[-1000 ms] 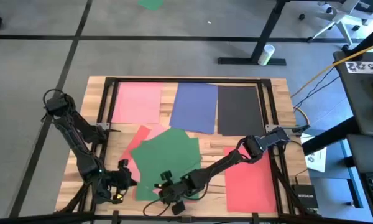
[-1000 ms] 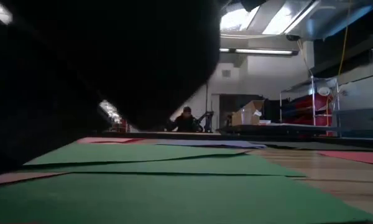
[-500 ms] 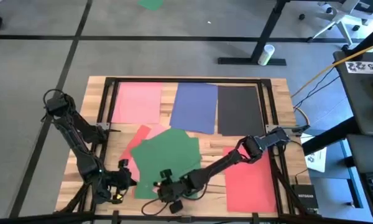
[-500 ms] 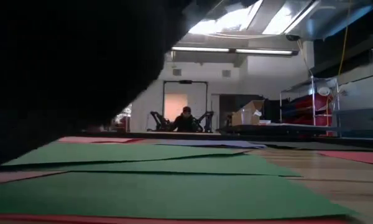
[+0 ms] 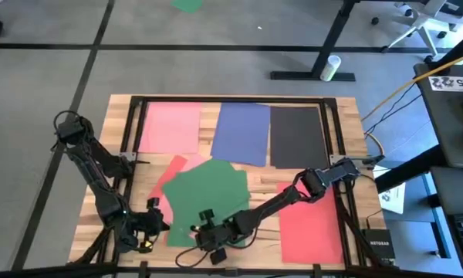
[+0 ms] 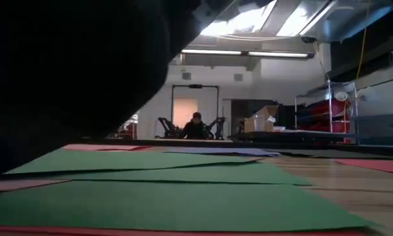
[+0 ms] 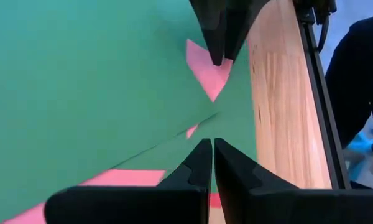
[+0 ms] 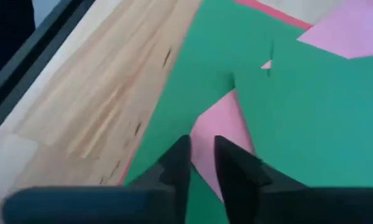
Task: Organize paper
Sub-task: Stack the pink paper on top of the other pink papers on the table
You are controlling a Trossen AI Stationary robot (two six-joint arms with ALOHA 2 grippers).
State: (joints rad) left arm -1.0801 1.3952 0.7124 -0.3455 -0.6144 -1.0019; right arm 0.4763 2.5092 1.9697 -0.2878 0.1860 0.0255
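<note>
Green sheets fanned at table's 6 o'clock. Thin, floppy, slick (best pinched at a free corner). Left gripper pressed closed, empty; right gripper narrowly parted, empty.

Both arms reach low together, left end effector closed, right end effector slightly parted.

The wooden table carries flat paper: pink sheet, blue sheet, black sheet, overlapping green sheets, red sheet.
</note>
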